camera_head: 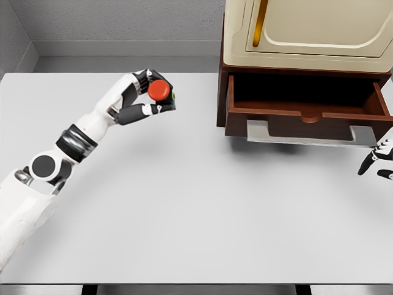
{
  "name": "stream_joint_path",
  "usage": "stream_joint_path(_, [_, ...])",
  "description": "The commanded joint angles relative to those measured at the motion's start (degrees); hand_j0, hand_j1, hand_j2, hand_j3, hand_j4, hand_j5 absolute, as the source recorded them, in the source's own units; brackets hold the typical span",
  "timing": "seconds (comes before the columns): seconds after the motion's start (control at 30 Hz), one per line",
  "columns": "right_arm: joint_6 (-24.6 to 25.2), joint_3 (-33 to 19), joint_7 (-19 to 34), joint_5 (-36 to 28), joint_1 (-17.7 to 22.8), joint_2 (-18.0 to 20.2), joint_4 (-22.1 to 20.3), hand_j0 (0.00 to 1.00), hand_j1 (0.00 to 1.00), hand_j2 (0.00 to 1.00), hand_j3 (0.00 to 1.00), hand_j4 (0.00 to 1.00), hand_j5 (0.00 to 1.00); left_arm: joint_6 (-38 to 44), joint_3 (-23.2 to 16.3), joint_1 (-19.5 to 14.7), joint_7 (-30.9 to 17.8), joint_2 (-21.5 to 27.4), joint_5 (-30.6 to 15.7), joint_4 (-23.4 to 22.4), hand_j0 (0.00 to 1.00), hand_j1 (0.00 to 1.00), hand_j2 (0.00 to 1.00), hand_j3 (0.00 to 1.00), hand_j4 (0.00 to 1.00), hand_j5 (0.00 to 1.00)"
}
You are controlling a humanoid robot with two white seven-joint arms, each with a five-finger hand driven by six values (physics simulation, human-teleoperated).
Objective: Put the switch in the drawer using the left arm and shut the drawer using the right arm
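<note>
Two big things frame your move: the table [184, 233], wide and pale, and the cabinet [307, 37] at its far right, whose drawer [307, 114] stands pulled out with a dark, open cavity. Between them and your load lies a stretch of bare tabletop, so the step in hand, as you should judge it, is the carry: the switch [161, 90], with its red button facing the camera, sits clamped in the left hand [147, 95], fingers curled round it, raised at the upper left and well apart from the drawer. Swing that arm rightward and keep the switch high enough to pass over the drawer's front wall rather than into it; the cabinet body overhangs the back of the cavity, so aim for the front half, where there is headroom. Lower before you release, since a drop from height could bounce the switch out. Keep the grip firm on the body, not the button. The right hand [379, 161] shows only at the right edge, below the drawer's corner; its fingers look loosely bent and hold nothing, so leave it there, clear of the path, until the switch is in.
</note>
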State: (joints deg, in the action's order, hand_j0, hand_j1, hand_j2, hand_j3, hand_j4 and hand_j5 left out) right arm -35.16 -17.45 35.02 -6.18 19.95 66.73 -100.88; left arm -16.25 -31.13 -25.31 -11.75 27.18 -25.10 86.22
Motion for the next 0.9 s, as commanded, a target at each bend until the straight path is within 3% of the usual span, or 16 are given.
stream_joint_path(0.0, [0.16, -0.04, -0.02, -0.41, 0.00, 0.07, -0.02, 0.53, 0.53, 0.53, 0.53, 0.53, 0.53, 0.34, 0.01, 0.00, -0.02, -1.42, 0.49, 0.00, 0.40, 0.40, 0.40, 0.40, 0.40, 0.40])
stream_joint_path(0.07, [0.16, -0.04, -0.02, -0.85, 0.00, 0.07, -0.02, 0.53, 0.53, 0.53, 0.53, 0.53, 0.53, 0.43, 0.10, -0.79, 0.06, -3.00, 3.56, -0.09, 0.40, 0.40, 0.40, 0.40, 0.40, 0.40])
stream_joint_path(0.3, [0.16, -0.83, -0.02, -1.20, 0.09, 1.30, -0.02, 0.54, 0.54, 0.54, 0.54, 0.54, 0.54, 0.52, 0.01, -3.95, 0.06, -4.76, 4.09, -0.09, 0.39, 0.39, 0.39, 0.39, 0.39, 0.39])
stream_joint_path(0.87, [0.16, -0.83, -0.02, -1.20, 0.53, 1.30, -0.02, 0.56, 0.56, 0.56, 0.56, 0.56, 0.56, 0.43, 0.72, -8.70, 0.06, -15.40, 27.21, -0.71, 0.38, 0.38, 0.38, 0.38, 0.38, 0.38])
